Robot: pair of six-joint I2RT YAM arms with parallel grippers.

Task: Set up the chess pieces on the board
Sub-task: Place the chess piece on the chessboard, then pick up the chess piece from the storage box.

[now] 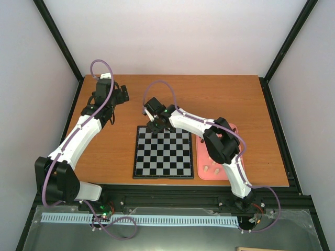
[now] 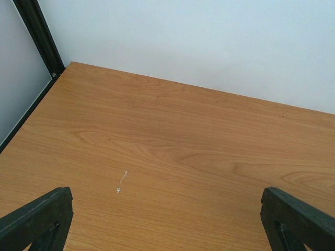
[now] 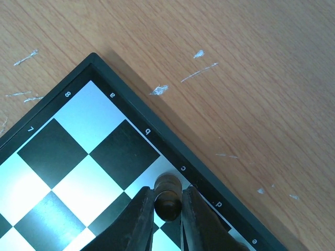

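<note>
The black-and-silver checkered board lies flat mid-table. My right gripper is at the board's far left corner, its fingers around a dark brown chess piece. The piece stands over the light square by the letter c on the board's far row. A few pale beige pieces lie on the pink tray to the right of the board. My left gripper is open and empty over bare wood at the far left, its fingertips wide apart.
The pink tray lies just off the board's right edge and is partly hidden by my right arm. Black frame posts stand at the table's far corners. White walls enclose the back and sides.
</note>
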